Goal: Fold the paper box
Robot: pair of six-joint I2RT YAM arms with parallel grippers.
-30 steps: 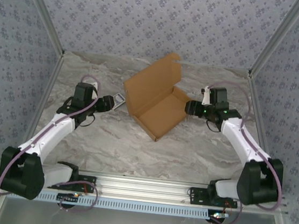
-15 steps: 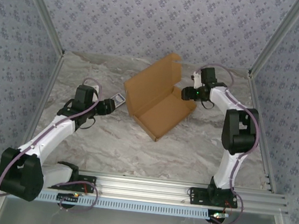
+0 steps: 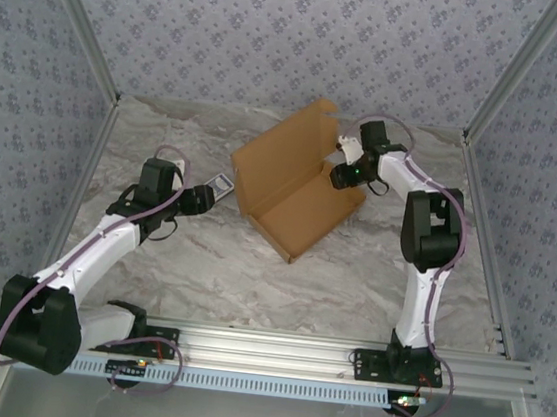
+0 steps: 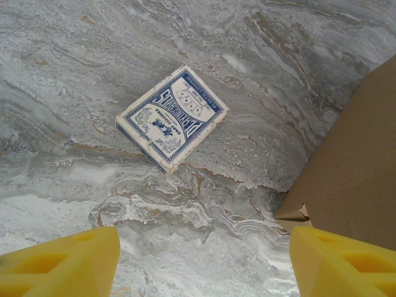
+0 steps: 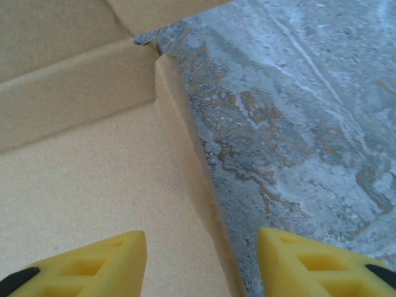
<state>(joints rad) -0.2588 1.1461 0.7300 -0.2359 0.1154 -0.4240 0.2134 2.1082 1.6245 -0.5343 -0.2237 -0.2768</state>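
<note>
the paper box (image 3: 296,185) is plain tan-brown cardboard, matte and faintly grainy, with no print. it lies on the table (image 3: 251,276), right of the middle and towards the far side. it is half formed: a shallow rectangular tray with low folded walls, open upward, and a broad lid panel tilted up from the tray's far-left long edge. the lid's top edge carries a small cut notch and tab. the tray sits skewed to the table edges, its long axis running from near-left to far-right, with one corner pointing towards the arms. in the right wrist view the inside floor is smooth and flat, and a side wall rises as a thin doubled strip that meets another wall at a corner with a small gap.

the table top is a grey-white marbled surface with brown and rust veins.

the right pincer (image 5: 201,266) is at the tray's far-right end. it is released, its yellow fingers spread astride that side wall, one over the box floor and one over the marble, neither seen touching the cardboard.

the left pincer (image 4: 204,266) is also released, with wide yellow hollow-cored fingers high over bare marble and nothing between them. just ahead of it a small blue-and-white pack (image 4: 172,117) lies flat. it is rectangular with printed faces, and sits near the box's left corner but apart from it.
</note>
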